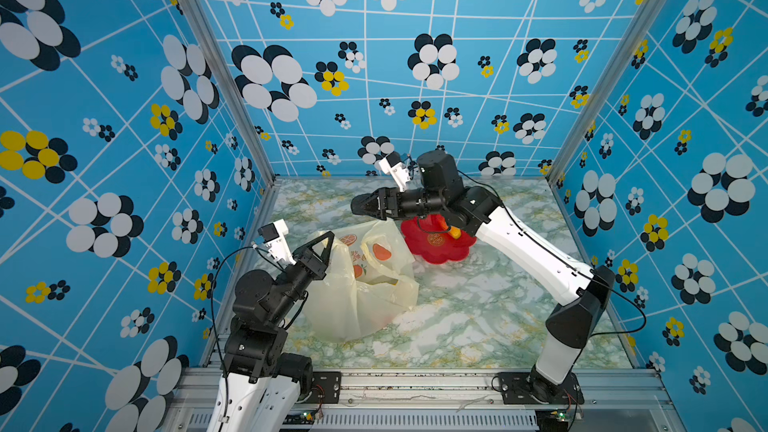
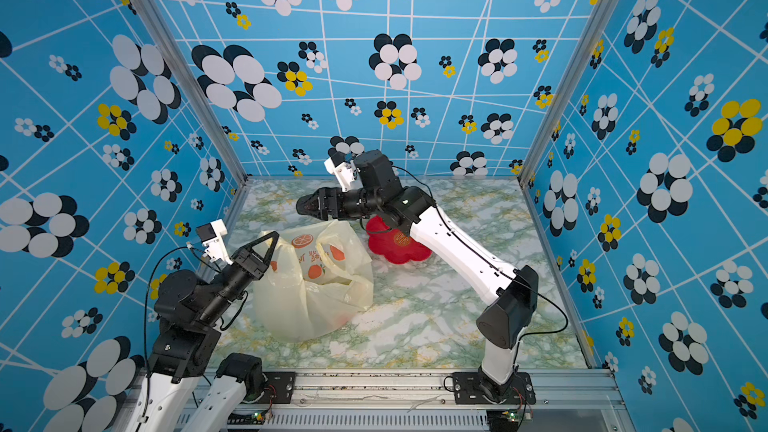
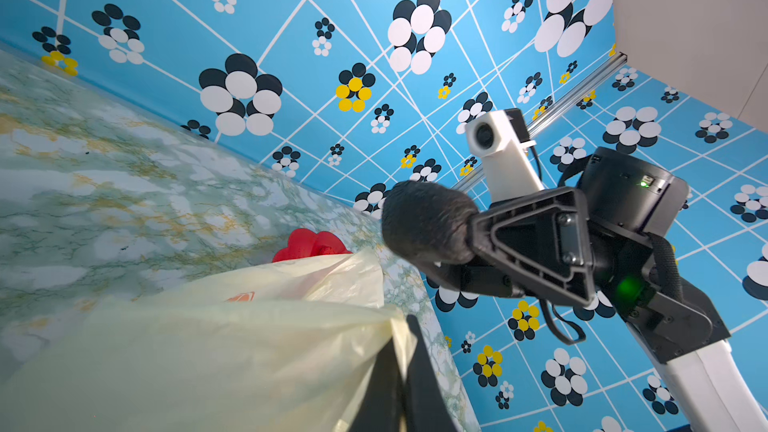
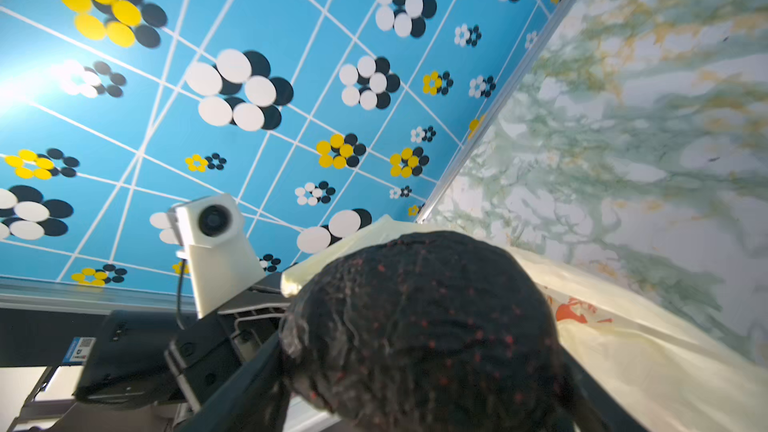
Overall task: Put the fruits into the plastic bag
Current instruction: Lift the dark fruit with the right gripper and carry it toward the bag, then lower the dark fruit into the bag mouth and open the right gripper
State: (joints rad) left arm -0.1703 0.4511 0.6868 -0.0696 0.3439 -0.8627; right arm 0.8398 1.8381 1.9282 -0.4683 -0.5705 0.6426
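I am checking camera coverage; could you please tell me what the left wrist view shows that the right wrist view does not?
Only the left wrist view: the red flower-shaped plate and the right arm's wrist camera. Only the right wrist view: the left arm's wrist camera. Both: the dark brown avocado-like fruit in the right gripper, the translucent cream plastic bag and the green-marbled tabletop.

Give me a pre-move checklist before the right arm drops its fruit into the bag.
1. Right gripper holds the dark avocado-like fruit: ok.
2. Left gripper is shut on the plastic bag edge, lifting it: ok.
3. Bag mouth open wide enough: cannot tell.
4. Held fruit directly over the mouth: not ok; in both top views it sits beyond the bag's far edge.
5. Fruit left on the red plate: not ok; an orange piece remains.
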